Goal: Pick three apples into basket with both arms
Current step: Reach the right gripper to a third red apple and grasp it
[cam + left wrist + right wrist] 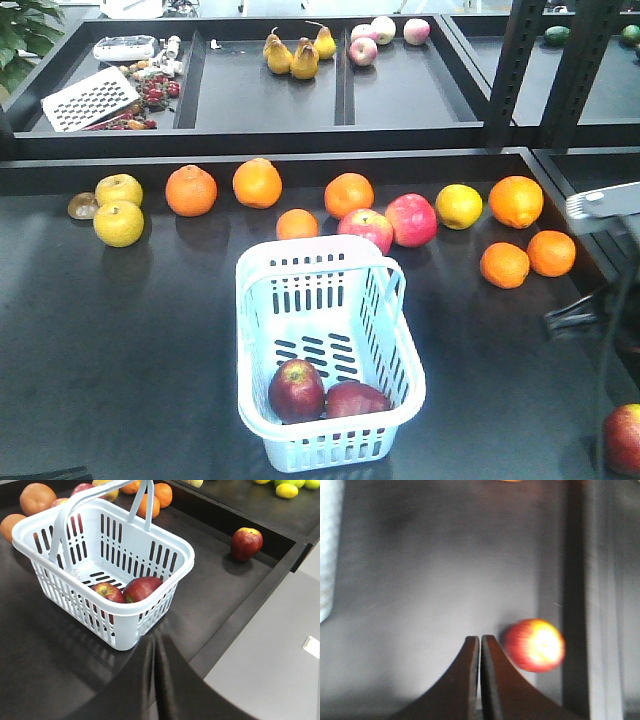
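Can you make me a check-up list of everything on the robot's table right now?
Surface: dark table, with a raised rim at the back.
Job's things: pale basket with two dark red apples inside; the third apple sits on the table outside it, close to the table's edge.
Clutter: oranges, yellow fruits and pinker apples in a row behind the basket.
Grippers: left gripper shut and empty, near the basket; right gripper shut and empty, beside the third apple.
Cables: a black cable at the right edge.
Surroundings: shelf trays behind with pears, a white grater and more fruit.
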Robot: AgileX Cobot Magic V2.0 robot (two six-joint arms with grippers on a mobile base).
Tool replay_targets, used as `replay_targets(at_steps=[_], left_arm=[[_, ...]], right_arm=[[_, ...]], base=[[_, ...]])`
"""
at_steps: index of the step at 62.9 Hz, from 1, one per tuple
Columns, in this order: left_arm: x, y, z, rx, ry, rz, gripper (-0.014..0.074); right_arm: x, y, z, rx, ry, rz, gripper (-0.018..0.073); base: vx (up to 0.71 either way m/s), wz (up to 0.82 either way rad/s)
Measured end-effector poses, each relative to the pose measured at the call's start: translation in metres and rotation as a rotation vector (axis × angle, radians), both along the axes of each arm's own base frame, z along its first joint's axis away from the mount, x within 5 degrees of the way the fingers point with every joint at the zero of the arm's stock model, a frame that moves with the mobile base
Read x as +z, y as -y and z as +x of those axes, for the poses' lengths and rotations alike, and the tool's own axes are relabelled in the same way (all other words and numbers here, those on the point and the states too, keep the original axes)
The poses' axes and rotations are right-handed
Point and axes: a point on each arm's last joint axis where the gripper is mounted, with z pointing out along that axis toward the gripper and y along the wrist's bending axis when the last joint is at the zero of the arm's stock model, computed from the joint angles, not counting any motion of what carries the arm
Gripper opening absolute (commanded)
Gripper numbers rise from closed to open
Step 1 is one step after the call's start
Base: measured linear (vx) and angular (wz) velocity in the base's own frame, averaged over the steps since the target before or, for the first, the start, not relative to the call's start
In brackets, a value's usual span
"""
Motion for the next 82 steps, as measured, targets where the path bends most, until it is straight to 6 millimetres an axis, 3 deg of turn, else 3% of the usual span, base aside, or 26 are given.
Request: replay_targets(at_steps=[10, 16, 25, 35, 46, 82], left_arm=[[0.0, 0.0, 0.0, 0.0, 0.0, 0.0, -0.0006], [0.0, 0.0, 0.0, 0.0, 0.0, 0.0, -0.0006], [0.0, 0.0, 0.0, 0.0, 0.0, 0.0, -0.0006], [0.0, 0.0, 0.0, 0.0, 0.0, 0.0, -0.0006], [0.0, 0.0, 0.0, 0.0, 0.0, 0.0, -0.0006], [0.0, 0.0, 0.0, 0.0, 0.0, 0.0, -0.0006]], right_arm=[[-0.006, 0.039, 0.007, -0.12, -0.03, 0.071, 0.0136], [-0.017, 0.06, 0.012, -0.156, -0.091, 0.113, 0.0289], [-0.046, 0.091, 0.022, -0.229, -0.207, 0.18, 0.0542], [-0.08, 0.111, 0.034, -0.276, -0.316, 0.209, 0.0709], [-0.108, 0.115, 0.045, -0.266, -0.379, 0.211, 0.0721], [-0.158, 0.125, 0.061, -0.247, -0.439, 0.167, 0.0653]], base=[[0.0, 0.0], [0.0, 0.0], [0.0, 0.0], [0.0, 0.0], [0.0, 0.0], [0.0, 0.0]])
